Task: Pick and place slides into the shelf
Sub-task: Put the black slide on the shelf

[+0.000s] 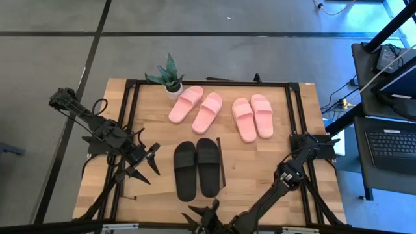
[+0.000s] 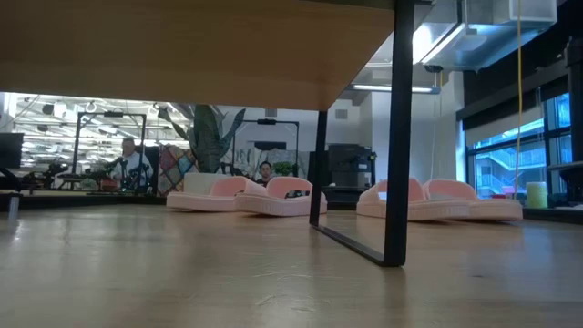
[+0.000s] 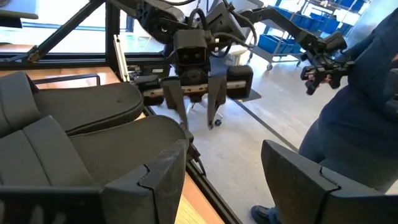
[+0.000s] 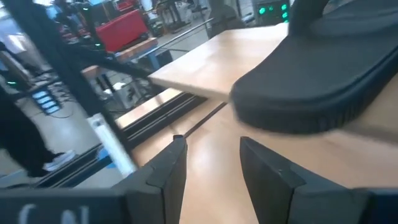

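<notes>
A small potted plant [image 1: 170, 76] with spiky green leaves stands at the far edge of the plank surface [image 1: 260, 162], just beside the left pale pink pair of slides [image 1: 195, 106]. The second pale pink pair [image 1: 253, 117] lies a little to the right of the first, apart from it. The matte black pair [image 1: 197, 168] sits nearer the front, side by side on the light-wood top board of the shelf [image 1: 224, 170], whose thin black end frame shows just to the right of the shoes. In the low view the shelf board [image 2: 182, 46] spans overhead, its black metal legs [image 2: 398, 137] stand between the camera and the pink slides [image 2: 246, 194], and people sit in the room far behind.

The left end effector [image 1: 148, 166] hangs over the surface left of the black pair, its arm coming in from the left rear corner; its fingers [image 3: 155, 186] stand spread apart with nothing between them, and the black slides lie just beside them. The right arm reaches along the front edge, so the right end effector [image 1: 203, 213] sits low at the front, just short of the black pair's heels. Its fingers [image 4: 168, 168] are parted and hold nothing; a black slide [image 4: 323, 74] rests on the board close ahead of them.
</notes>
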Controlling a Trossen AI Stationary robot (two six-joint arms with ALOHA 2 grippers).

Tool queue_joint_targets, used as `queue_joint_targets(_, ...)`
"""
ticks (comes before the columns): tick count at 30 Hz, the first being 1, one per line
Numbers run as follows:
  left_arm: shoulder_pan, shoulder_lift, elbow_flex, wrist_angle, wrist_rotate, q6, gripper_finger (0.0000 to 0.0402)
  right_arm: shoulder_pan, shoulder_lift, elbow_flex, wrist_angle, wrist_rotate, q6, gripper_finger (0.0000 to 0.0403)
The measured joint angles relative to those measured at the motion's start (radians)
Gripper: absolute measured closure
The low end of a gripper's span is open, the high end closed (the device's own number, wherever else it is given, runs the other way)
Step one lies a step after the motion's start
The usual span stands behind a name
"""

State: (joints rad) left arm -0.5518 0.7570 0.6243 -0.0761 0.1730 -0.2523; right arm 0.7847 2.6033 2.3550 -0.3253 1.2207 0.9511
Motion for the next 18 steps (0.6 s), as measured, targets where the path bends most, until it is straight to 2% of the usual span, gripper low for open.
queue_joint_targets(3, 0.0, 0.0, 0.0, 0.001, 0.0, 0.0, 0.0202, 0.033, -0.03, -0.001, -0.003, 0.0, 0.014, 0.0253)
queue_joint_targets(5, 0.0, 0.0, 0.0, 0.004, 0.0, 0.0, 0.0202, 0.053, -0.067, -0.001, -0.003, 0.037, 0.005, 0.0253)
queue_joint_targets(8, 0.0, 0.0, 0.0, 0.023, -0.002, 0.0, 0.0202, 0.072, -0.133, -0.001, -0.014, 0.103, -0.062, 0.0253)
queue_joint_targets(13, 0.0, 0.0, 0.0, 0.036, -0.051, 0.0, 0.0202, 0.072, -0.233, 0.0, -0.053, 0.088, -0.197, 0.0253)
queue_joint_targets(15, 0.0, 0.0, 0.0, 0.043, -0.059, -0.005, 0.0202, 0.07, -0.273, 0.0, -0.121, 0.087, -0.147, 0.0253)
queue_joint_targets(18, -0.001, 0.0, 0.0, 0.043, -0.056, -0.008, 0.0202, 0.071, -0.343, 0.0, -0.324, 0.05, 0.078, 0.0253)
